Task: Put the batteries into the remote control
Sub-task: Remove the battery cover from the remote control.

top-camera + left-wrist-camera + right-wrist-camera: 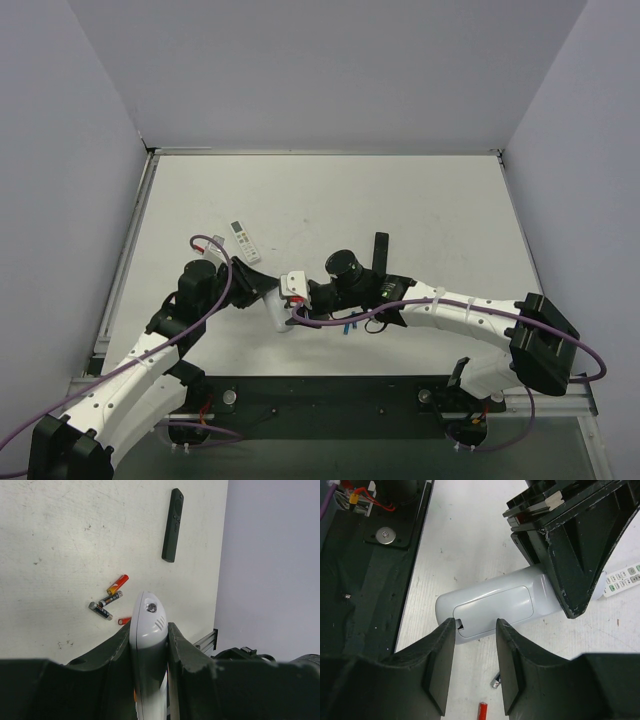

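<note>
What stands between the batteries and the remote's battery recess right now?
The battery cover is still shut on the back of the remote control, which the left gripper clamps. The right gripper, jaws apart, sits at the cover's notched end.

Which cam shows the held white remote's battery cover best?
Right wrist: the remote control shows its back, cover outline clear. Left wrist shows only its rounded end between left jaws; top external, a small white sliver.
</note>
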Robot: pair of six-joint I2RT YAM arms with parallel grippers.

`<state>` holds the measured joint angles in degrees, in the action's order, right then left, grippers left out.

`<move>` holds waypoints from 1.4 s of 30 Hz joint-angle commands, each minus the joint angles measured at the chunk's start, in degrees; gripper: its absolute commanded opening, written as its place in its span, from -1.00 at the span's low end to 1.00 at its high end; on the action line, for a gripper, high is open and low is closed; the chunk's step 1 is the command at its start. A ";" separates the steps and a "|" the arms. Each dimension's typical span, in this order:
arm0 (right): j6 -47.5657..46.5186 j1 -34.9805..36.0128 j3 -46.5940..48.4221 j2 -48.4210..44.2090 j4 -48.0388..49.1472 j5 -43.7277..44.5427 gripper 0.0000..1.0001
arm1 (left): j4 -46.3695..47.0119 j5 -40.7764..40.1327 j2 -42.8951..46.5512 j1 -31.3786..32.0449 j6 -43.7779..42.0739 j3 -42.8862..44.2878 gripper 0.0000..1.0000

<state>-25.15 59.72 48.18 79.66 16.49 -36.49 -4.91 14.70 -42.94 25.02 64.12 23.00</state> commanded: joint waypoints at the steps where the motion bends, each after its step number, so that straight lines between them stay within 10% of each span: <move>1: -0.25 0.48 1.30 0.50 2.49 -2.01 -0.32 | 2.27 1.12 0.84 -0.05 0.66 2.22 -1.00; 20: 2.47 1.27 -3.53 2.61 16.55 9.84 -0.74 | 2.80 2.53 -1.53 -0.05 -0.30 1.17 -1.00; 42: 3.26 -0.48 -5.03 9.20 25.68 15.13 -0.77 | 6.92 7.44 -10.67 -6.21 -6.29 -1.03 -1.00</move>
<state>-21.76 61.17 42.74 88.16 34.00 -25.52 -1.63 13.04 -53.65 18.92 58.04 22.26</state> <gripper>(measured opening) 0.118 0.346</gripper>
